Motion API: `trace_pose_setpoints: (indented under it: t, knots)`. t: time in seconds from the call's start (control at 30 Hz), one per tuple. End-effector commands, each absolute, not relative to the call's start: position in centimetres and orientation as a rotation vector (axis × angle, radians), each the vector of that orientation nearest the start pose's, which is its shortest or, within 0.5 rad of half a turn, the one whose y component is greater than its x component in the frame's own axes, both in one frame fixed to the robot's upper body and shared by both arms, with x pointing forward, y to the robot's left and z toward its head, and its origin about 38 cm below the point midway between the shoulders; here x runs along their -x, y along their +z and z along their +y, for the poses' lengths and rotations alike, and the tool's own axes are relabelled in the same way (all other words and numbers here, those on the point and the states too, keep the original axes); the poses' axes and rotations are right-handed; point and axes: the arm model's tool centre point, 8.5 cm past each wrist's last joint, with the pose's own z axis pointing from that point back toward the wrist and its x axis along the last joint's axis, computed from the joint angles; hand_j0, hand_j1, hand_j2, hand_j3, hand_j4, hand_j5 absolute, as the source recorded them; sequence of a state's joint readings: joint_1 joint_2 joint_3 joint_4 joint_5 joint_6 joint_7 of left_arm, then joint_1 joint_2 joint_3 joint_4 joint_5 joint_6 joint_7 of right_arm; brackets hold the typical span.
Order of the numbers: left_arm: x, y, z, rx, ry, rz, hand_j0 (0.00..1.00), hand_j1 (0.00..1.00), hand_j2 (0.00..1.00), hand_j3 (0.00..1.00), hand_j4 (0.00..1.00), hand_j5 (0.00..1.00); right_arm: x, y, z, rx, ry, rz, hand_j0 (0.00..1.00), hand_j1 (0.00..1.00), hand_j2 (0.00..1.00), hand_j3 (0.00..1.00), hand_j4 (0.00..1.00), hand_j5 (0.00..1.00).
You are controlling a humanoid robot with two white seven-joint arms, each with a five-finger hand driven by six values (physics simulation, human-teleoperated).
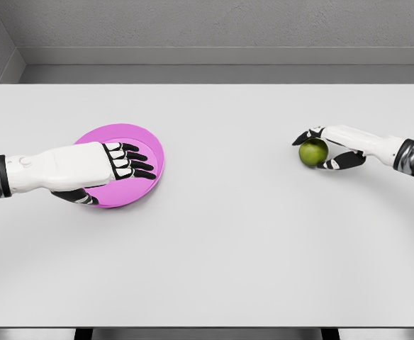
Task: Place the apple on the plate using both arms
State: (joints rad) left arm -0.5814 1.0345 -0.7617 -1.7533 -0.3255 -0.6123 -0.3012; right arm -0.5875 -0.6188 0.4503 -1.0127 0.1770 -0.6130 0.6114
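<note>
On the white table [214, 248], at its left part, lies a pink plate [149, 142] — round, flat and with a low rim. The left hand [111, 164] comes in from the left edge and is over this plate. Its fingers [137, 160] are stretched out almost straight and point to the right, a little spread from each other. The thumb [76, 198] goes under the near edge of the plate, so the hand seems to hold the plate by its rim, but how firm the grip is I cannot tell. A big part of the plate is hidden behind the palm.

At the right part of the table, well apart from the plate, is the green apple [312, 152]. The right hand [334, 147] comes in from the right edge and is closed around it — one dark finger curves over the top of the apple and another one under its near side, both touching it. The apple is near the table surface; if it rests there or is lifted slightly, I cannot tell. The apple is not yet on the plate.
</note>
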Motion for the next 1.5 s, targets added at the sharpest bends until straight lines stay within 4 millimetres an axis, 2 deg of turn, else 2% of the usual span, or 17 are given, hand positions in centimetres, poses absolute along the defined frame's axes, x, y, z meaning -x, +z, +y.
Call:
trace_pose_setpoints:
  t: [0.0, 0.13, 0.7, 0.87, 0.93, 1.03, 1.07, 1.13, 1.2, 1.23, 1.37, 1.47]
  knots:
    - [-36.3, 22.8, 27.8, 0.343, 2.840, 2.093, 1.00, 1.00, 1.00, 1.00, 1.00, 1.00, -46.6, 13.7, -34.9, 0.144, 1.554, -1.411, 0.66, 0.66, 0.66, 0.66, 0.66, 0.66]
    - [-36.3, 22.8, 27.8, 0.343, 2.840, 2.093, 1.00, 1.00, 1.00, 1.00, 1.00, 1.00, -46.5, 13.4, -35.3, 0.143, 1.544, -1.401, 0.59, 0.59, 0.59, 0.59, 0.59, 0.59]
    - [-36.2, 22.8, 27.8, 0.340, 2.841, 2.093, 1.00, 1.00, 1.00, 1.00, 1.00, 1.00, -46.9, 13.9, -34.8, 0.139, 1.528, -1.432, 0.54, 0.54, 0.54, 0.54, 0.54, 0.54]
    - [-36.2, 22.8, 27.8, 0.340, 2.841, 2.093, 1.00, 1.00, 1.00, 1.00, 1.00, 1.00, -47.2, 14.5, -34.7, 0.146, 1.531, -1.444, 0.46, 0.46, 0.46, 0.46, 0.46, 0.46]
    - [-36.3, 22.8, 27.8, 0.343, 2.840, 2.093, 1.00, 1.00, 1.00, 1.00, 1.00, 1.00, -47.4, 15.2, -33.6, 0.139, 1.547, -1.476, 0.45, 0.45, 0.45, 0.45, 0.45, 0.45]
    - [-36.3, 22.8, 27.8, 0.343, 2.840, 2.093, 1.00, 1.00, 1.00, 1.00, 1.00, 1.00, -47.2, 17.3, -30.8, 0.129, 1.619, -1.555, 0.46, 0.46, 0.46, 0.46, 0.46, 0.46]
    - [-36.3, 22.8, 27.8, 0.343, 2.840, 2.093, 1.00, 1.00, 1.00, 1.00, 1.00, 1.00, -46.7, 17.5, -28.3, 0.090, 1.674, -1.587, 0.46, 0.46, 0.46, 0.46, 0.46, 0.46]
    - [-36.3, 22.8, 27.8, 0.343, 2.840, 2.093, 1.00, 1.00, 1.00, 1.00, 1.00, 1.00, -45.7, 18.0, -25.0, 0.038, 1.762, -1.630, 0.46, 0.46, 0.46, 0.46, 0.46, 0.46]
    - [-36.3, 22.8, 27.8, 0.343, 2.840, 2.093, 1.00, 1.00, 1.00, 1.00, 1.00, 1.00, -44.7, 18.2, -22.9, -0.004, 1.827, -1.651, 0.46, 0.46, 0.46, 0.46, 0.46, 0.46]
    - [-36.3, 22.8, 27.8, 0.343, 2.840, 2.093, 1.00, 1.00, 1.00, 1.00, 1.00, 1.00, -44.4, 18.4, -22.3, -0.013, 1.847, -1.659, 0.46, 0.46, 0.46, 0.46, 0.46, 0.46]
    - [-36.3, 22.8, 27.8, 0.343, 2.840, 2.093, 1.00, 1.00, 1.00, 1.00, 1.00, 1.00, -44.3, 18.4, -22.0, -0.018, 1.853, -1.665, 0.46, 0.46, 0.46, 0.46, 0.46, 0.46]
    - [-36.3, 22.8, 27.8, 0.343, 2.840, 2.093, 1.00, 1.00, 1.00, 1.00, 1.00, 1.00, -44.2, 17.9, -20.5, -0.053, 1.865, -1.670, 0.46, 0.46, 0.46, 0.46, 0.46, 0.46]
